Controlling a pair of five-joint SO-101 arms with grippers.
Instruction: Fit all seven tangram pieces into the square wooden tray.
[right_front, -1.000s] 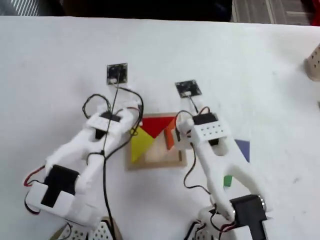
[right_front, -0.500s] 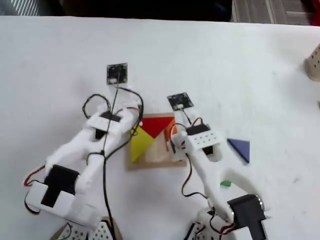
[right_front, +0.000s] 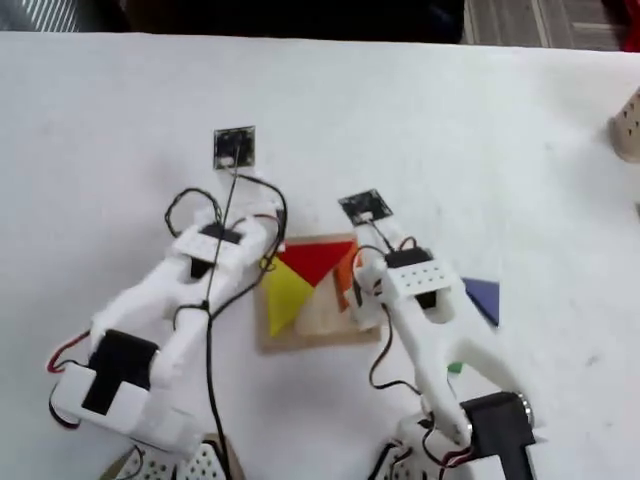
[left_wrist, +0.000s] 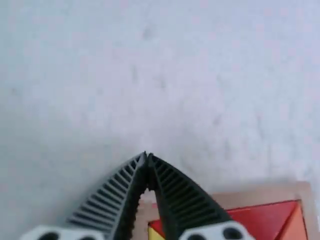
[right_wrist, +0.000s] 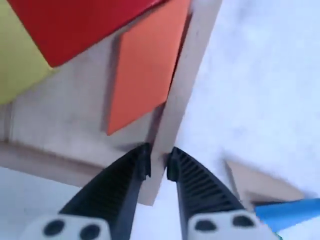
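Tray: square wooden tray (right_front: 320, 339) on the white surface (right_front: 450, 120) between the arms, holding a red triangle (right_front: 315, 260), a yellow triangle (right_front: 285, 290) and an orange piece (right_front: 345, 270).
Right gripper (right_wrist: 158, 162): fingers narrow, pinching the tray's wall.
Left gripper (left_wrist: 147, 159): fingers pressed together, empty, at the tray's edge.
Loose: blue triangle (right_front: 483, 297) beside the right arm.

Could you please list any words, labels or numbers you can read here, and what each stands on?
None can be read.
The wooden tray, red piece, yellow piece, orange piece and blue piece are plain and unmarked.
The dark square boards on the arms are too small to show print.
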